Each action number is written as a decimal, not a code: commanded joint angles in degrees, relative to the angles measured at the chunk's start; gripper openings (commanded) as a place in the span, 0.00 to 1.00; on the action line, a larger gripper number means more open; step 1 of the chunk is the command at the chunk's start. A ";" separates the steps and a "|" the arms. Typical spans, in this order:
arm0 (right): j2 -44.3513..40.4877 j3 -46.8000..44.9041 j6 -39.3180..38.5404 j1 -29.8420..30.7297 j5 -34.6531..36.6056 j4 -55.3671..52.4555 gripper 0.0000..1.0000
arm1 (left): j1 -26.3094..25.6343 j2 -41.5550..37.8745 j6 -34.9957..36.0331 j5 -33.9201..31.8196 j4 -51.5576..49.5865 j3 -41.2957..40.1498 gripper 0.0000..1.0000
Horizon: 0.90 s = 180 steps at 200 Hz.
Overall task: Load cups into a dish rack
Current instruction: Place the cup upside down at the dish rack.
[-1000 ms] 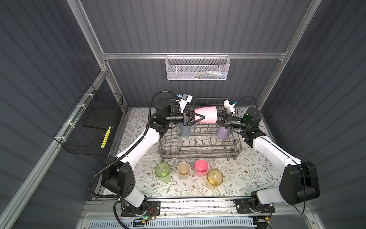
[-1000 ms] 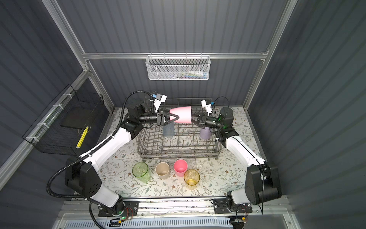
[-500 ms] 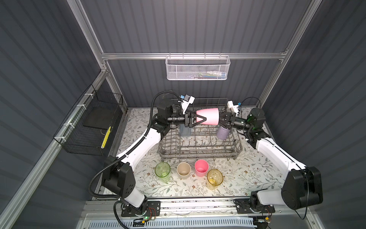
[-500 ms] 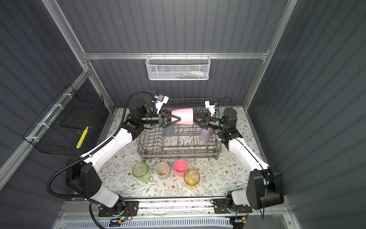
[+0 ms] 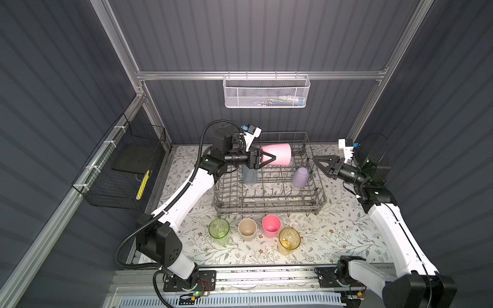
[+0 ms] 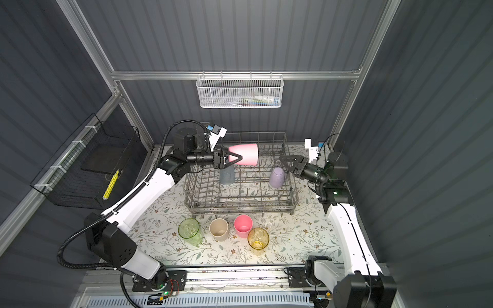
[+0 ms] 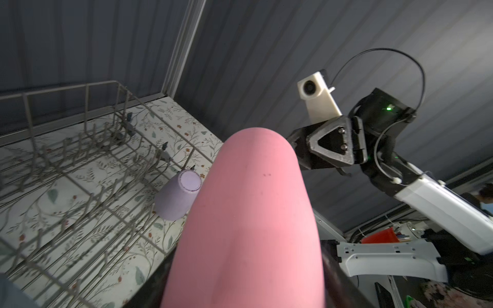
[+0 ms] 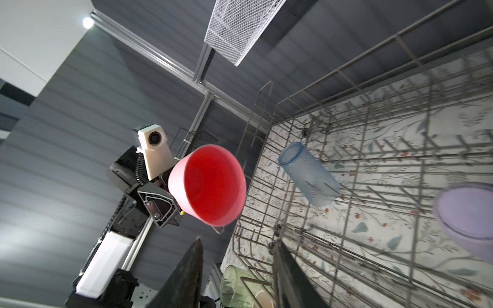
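My left gripper [image 5: 272, 158] is shut on a pink cup [image 5: 277, 154] [image 7: 248, 213], holding it on its side above the back of the grey wire dish rack [image 5: 266, 202]. The cup's mouth [image 8: 210, 184] faces my right gripper [image 5: 318, 162] [image 8: 237, 277]. That gripper stands open and empty beyond the rack's right side, apart from the cup. Upside down in the rack are a blue cup [image 5: 250, 176] at the back left and a lavender cup [image 5: 301, 177] at the back right. Green [image 5: 219, 231], beige [image 5: 247, 229], pink [image 5: 271, 226] and amber [image 5: 289, 241] cups stand upright before the rack.
A white mesh basket [image 5: 266, 92] hangs on the back wall. A black wire basket [image 5: 120, 170] hangs on the left wall. The rack fills the back middle of the floral mat [image 5: 346, 232], and the row of cups lines its front.
My right gripper has opened, let go of the pink cup's rim and drawn back to the right. The left gripper keeps its hold on the cup.
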 commanded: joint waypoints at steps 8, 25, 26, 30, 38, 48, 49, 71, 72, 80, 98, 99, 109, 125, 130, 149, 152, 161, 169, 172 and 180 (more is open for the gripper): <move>-1.70 2.44 -10.77 -2.33 5.17 -13.75 0.45 | -0.23 -2.20 7.73 -13.76 -19.39 3.67 0.56; -2.02 2.47 -12.89 -3.21 6.72 -16.17 0.45 | -0.19 -2.15 9.35 -20.05 -26.57 5.69 0.55; -2.04 2.42 -12.94 -3.24 6.80 -16.21 0.45 | -0.21 -2.15 9.38 -20.42 -27.00 5.78 0.56; -2.06 2.38 -13.16 -3.40 7.03 -16.56 0.45 | -0.23 -2.11 9.68 -21.47 -28.35 6.13 0.55; -1.98 2.24 -13.52 -3.60 7.23 -17.06 0.45 | -0.22 -2.22 10.17 -23.54 -30.57 6.68 0.55; -1.80 1.98 -13.74 -3.72 7.24 -17.10 0.45 | -0.27 -2.41 10.76 -25.88 -32.92 7.07 0.55; -1.80 1.96 -13.72 -3.75 7.24 -17.11 0.45 | -0.30 -2.41 10.84 -26.01 -33.12 7.08 0.55; -1.21 1.58 -13.76 -3.83 7.40 -16.89 0.46 | -0.32 -2.55 11.29 -27.87 -36.94 7.34 0.55; -1.20 1.58 -13.73 -3.85 7.41 -16.92 0.46 | -0.32 -2.53 11.32 -28.02 -37.10 7.35 0.55; -1.00 1.41 -13.65 -3.80 7.41 -16.70 0.45 | -0.32 -2.33 11.43 -28.85 -38.48 7.44 0.54; -0.42 1.15 -13.34 -3.87 7.09 -16.10 0.45 | -0.49 -1.65 12.05 -31.01 -41.46 7.61 0.54; -0.41 1.15 -13.30 -3.87 7.03 -16.04 0.45 | -0.49 -1.59 12.05 -31.08 -41.61 7.61 0.54; -0.01 1.02 -13.10 -3.86 6.74 -15.73 0.45 | -0.58 -0.94 12.14 -32.54 -43.02 7.78 0.54; 0.37 1.05 -13.11 -3.86 6.45 -15.55 0.45 | -1.06 0.40 12.32 -34.70 -45.95 8.30 0.53; 0.40 1.00 -13.10 -3.86 6.45 -15.53 0.46 | -1.31 0.84 12.39 -35.39 -46.57 8.48 0.53; 0.44 0.63 -13.20 -3.86 6.44 -15.28 0.45 | -2.26 2.34 12.75 -37.01 -48.11 9.05 0.52; 0.40 0.62 -13.23 -3.83 6.45 -15.36 0.45 | -2.37 2.52 12.85 -37.04 -48.16 9.11 0.52; 0.40 0.49 -13.34 -3.85 6.39 -15.30 0.45 | -2.72 3.13 13.02 -37.20 -48.53 9.07 0.52; 0.40 0.40 -13.47 -3.79 6.44 -15.37 0.46 | -3.01 3.80 13.11 -37.75 -49.08 9.29 0.52; 0.33 0.44 -13.46 -3.86 6.45 -15.45 0.46 | -3.09 4.12 13.11 -37.95 -49.19 9.29 0.52; 0.31 0.27 -13.69 -3.87 6.40 -15.59 0.46 | -3.54 4.79 13.37 -38.34 -49.60 9.29 0.52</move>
